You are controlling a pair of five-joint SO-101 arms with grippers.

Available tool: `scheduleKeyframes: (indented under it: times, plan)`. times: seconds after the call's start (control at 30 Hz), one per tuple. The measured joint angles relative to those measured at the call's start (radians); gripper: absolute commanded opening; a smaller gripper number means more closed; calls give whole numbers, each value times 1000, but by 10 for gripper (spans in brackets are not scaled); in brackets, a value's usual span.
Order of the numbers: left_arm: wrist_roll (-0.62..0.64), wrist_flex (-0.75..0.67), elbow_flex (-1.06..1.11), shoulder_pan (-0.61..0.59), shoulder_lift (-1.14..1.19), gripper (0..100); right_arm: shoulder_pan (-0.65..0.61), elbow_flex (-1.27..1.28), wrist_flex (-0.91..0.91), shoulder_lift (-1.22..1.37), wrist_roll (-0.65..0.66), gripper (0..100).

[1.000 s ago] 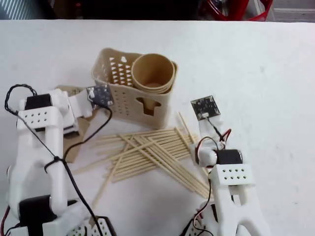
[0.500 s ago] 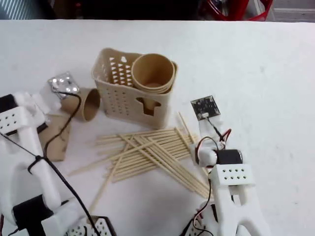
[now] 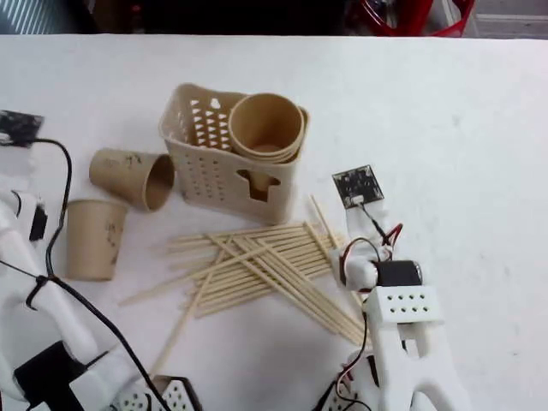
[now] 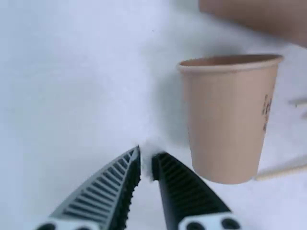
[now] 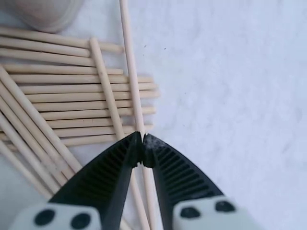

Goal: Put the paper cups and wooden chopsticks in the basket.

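A cream perforated basket [image 3: 218, 167] stands mid-table with nested paper cups [image 3: 265, 127] inside it. Left of it, one paper cup [image 3: 133, 177] lies on its side, mouth toward the basket. Another paper cup [image 3: 90, 240] [image 4: 225, 120] lies nearer the left arm. Several wooden chopsticks [image 3: 257, 270] [image 5: 72, 96] are scattered in front of the basket. My left gripper [image 4: 146, 160] is shut and empty, just beside the nearer cup without touching it. My right gripper [image 5: 142, 139] is shut over the right end of the chopstick pile, with one stick running under its tips.
The white table [image 3: 445, 128] has free room to the right and behind the basket. The left arm [image 3: 26, 257] stands at the table's left edge, the right arm [image 3: 390, 295] at the front right. Red objects [image 3: 402, 17] lie beyond the far edge.
The left arm has swung away from the basket to the table's left edge, uncovering the two loose cups. The right arm and chopsticks have not moved, but the nearer cup has shifted a little to the left.
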Motion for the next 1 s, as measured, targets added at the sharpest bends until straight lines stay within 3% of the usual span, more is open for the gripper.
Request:
scheduleKeyframes:
  times: [0.13, 0.23, 0.43, 0.57, 0.83, 1.0]
  plan:
    - [222, 0, -66, 17, 3, 206, -2, 0, 0, 0, 0, 17]
    - [247, 0, -101, 109, 3, 203, -2, 0, 0, 0, 0, 17]
    - [26, -21, -112, 387, 5, 203, -2, 0, 0, 0, 0, 17]
    - [6, -94, -63, 505, 5, 203, -2, 0, 0, 0, 0, 17]
    - [-187, -324, 190, 528, 5, 204, -3, 0, 0, 0, 0, 17]
    - [-206, -477, 296, 528, 5, 203, -3, 0, 0, 0, 0, 17]
